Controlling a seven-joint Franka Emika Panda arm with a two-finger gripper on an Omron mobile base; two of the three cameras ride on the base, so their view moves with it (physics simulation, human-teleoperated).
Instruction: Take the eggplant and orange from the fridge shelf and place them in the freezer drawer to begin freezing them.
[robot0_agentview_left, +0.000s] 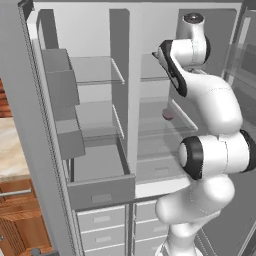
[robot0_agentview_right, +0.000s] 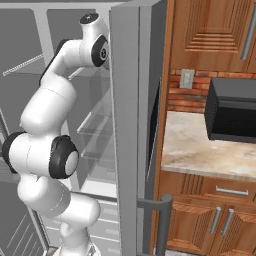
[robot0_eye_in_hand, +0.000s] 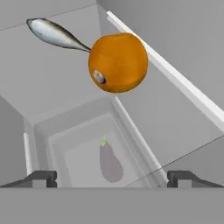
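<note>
The orange (robot0_eye_in_hand: 118, 62) rests on a clear glass shelf in the hand view, upper middle, well beyond my fingertips. My gripper (robot0_eye_in_hand: 113, 179) is open, fingers wide apart and holding nothing. Further down, seen through the glass, lies the eggplant (robot0_eye_in_hand: 109, 162), purple with a green stem. In the left base view the eggplant (robot0_agentview_left: 168, 114) sits on a glass shelf in the fridge's right compartment, behind my arm. The freezer drawer (robot0_agentview_left: 102, 192) stands pulled out at the lower left of the fridge, with nothing showing inside it. My hand is high in the right compartment.
A slim silvery pointed object (robot0_eye_in_hand: 54, 34) lies touching the orange's far left side. Door bins (robot0_agentview_left: 62, 85) line the left fridge door. Pale grey drawers (robot0_agentview_left: 102, 220) sit below the freezer drawer. The right fridge door (robot0_agentview_right: 127, 125) stands open beside a counter with a dark microwave (robot0_agentview_right: 235, 110).
</note>
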